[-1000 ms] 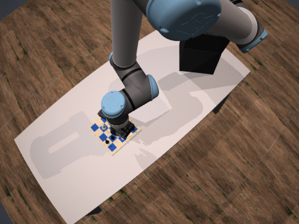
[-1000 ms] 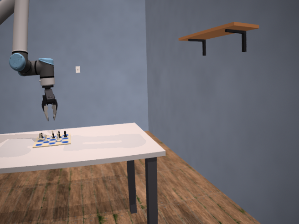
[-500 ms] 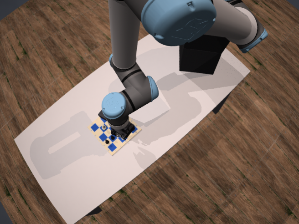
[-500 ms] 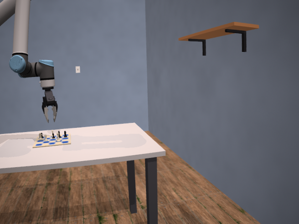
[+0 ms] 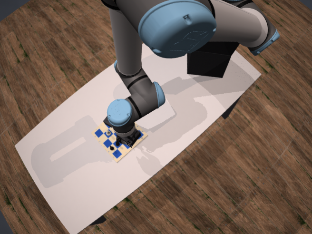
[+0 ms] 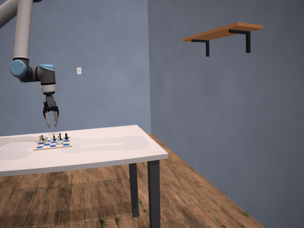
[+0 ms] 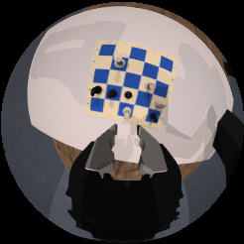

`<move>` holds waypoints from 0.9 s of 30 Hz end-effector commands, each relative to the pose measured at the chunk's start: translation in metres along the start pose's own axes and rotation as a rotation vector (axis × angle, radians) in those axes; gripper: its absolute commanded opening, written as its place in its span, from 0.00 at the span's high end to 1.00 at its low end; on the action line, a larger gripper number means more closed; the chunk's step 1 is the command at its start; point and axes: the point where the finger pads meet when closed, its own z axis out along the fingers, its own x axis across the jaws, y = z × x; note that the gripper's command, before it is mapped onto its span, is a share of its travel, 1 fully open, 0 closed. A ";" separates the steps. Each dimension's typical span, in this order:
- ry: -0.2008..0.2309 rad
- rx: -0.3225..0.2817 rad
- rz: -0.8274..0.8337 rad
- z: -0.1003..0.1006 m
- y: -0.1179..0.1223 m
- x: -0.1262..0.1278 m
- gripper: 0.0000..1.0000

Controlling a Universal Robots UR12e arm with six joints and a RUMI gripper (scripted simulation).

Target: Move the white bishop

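White bishop cannot be told apart among the small pieces standing on the blue chessboard (image 6: 39,147). My gripper (image 6: 51,126) hangs well above the board, its jaws partly apart and holding nothing.

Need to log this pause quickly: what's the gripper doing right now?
Gripper: partly open, holding nothing, hanging above the chessboard.

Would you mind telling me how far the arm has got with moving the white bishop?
Nothing looks done yet: all the small chess pieces stand on the blue-and-cream chessboard. In hand: the dark two-jaw tool hovers above it, fingers apart, holding nothing. Left: descend, grasp the bishop, set it on A2.
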 end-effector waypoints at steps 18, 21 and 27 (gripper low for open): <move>-0.001 0.000 0.000 0.018 0.000 -0.001 0.78; -0.001 0.000 0.000 0.019 0.000 -0.001 0.78; -0.001 0.000 0.000 0.019 0.000 -0.001 0.78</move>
